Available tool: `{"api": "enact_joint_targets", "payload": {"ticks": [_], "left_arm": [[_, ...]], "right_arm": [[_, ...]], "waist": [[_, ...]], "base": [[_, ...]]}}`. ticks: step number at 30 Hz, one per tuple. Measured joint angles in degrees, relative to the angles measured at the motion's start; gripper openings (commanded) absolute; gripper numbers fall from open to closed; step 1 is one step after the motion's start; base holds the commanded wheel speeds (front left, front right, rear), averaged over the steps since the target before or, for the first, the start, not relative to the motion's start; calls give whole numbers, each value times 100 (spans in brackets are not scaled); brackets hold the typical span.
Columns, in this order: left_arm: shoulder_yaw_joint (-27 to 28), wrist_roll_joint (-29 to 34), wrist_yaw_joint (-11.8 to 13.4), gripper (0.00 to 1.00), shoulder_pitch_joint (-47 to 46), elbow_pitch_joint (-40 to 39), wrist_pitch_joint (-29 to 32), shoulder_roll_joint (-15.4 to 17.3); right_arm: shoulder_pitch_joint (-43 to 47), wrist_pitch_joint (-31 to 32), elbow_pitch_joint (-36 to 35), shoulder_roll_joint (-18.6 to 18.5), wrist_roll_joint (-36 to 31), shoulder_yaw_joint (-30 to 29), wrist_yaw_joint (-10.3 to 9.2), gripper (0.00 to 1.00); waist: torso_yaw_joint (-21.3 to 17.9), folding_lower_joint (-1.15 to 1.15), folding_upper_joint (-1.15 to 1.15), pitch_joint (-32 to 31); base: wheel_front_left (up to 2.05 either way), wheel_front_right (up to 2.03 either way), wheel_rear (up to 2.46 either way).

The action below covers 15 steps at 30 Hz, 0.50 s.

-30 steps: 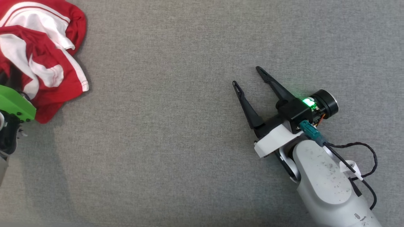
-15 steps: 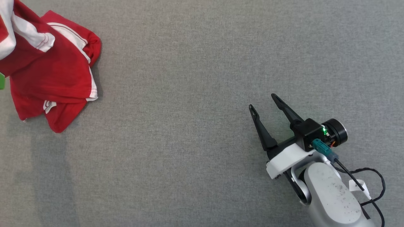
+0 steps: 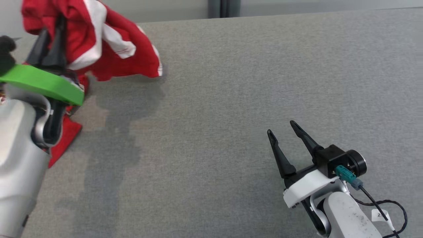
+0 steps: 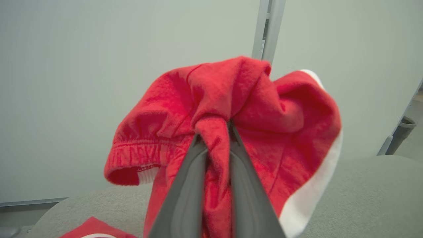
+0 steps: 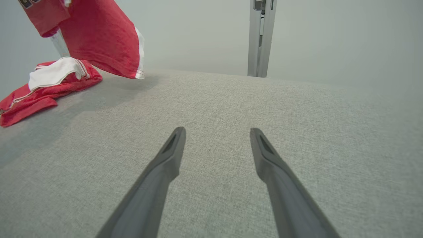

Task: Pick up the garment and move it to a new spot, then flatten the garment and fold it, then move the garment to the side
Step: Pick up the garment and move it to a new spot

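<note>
The garment (image 3: pixel 125 62) is red with white panels and hangs bunched at the far left of the grey table (image 3: pixel 231 82). My left gripper (image 3: pixel 53 36) is shut on a fold of it, and the red cloth is pinched between the fingers (image 4: pixel 185 198) in the left wrist view. The whole garment (image 5: pixel 99 36) is lifted, while another red cloth (image 5: pixel 43 86) rests crumpled on the table. At the lower right, my right gripper (image 3: pixel 281 128) stands open with nothing between its fingers (image 5: pixel 165 165), just above the bare cloth surface.
The table's far edge runs along the top of the head view, with a pale wall and a grey metal post (image 3: pixel 224 8) behind it. Shadows of the garment and the left arm fall on the table's left side.
The head camera has tilted up, bringing the table's far edge into view. My left gripper has raised the garment, so all of it now hangs off the table. The right gripper stays open.
</note>
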Motion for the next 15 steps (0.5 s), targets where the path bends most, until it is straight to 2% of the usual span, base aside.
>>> {"api": "enact_joint_targets", "payload": {"ticks": [9, 15], "left_arm": [[-578, -23, 0, 0, 210, -222, 0, -878], [-882, -154, 0, 0, 398, -125, 1, -1301]], "right_arm": [[208, 0, -146, -1, 21, -51, 0, 100], [322, 0, -243, -1, 93, -51, 0, 100]], "waist": [[-817, 0, 0, -207], [-1368, 0, 0, -232]], "base": [[0, 0, 0], [0, 0, 0]]}}
